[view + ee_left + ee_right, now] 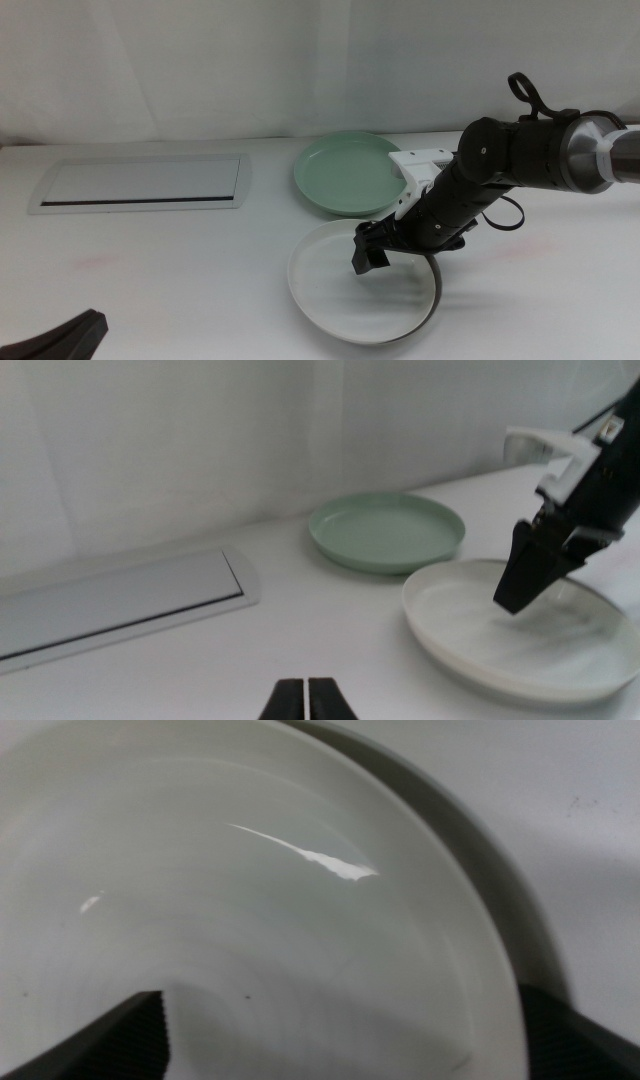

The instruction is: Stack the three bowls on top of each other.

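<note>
The white bowl (345, 295) (560, 640) sits nested in the grey bowl (436, 287), of which only a dark rim shows along its right side. My right gripper (392, 250) (535, 565) hovers just over the white bowl's far part, open, with the bowl's rim between its jaws. In the right wrist view the white bowl (250, 920) fills the picture, the grey bowl's rim (485, 870) curves beside it, and the right gripper (350, 1055) stands wide open. The mint green bowl (348, 172) (385, 530) lies alone behind them. My left gripper (306, 700) waits shut at the near left.
A flat rectangular silver panel (140, 183) (110, 605) lies at the back left of the white table. A white curtain closes off the back. The waiting left arm's dark tip (65, 338) shows at the bottom left corner.
</note>
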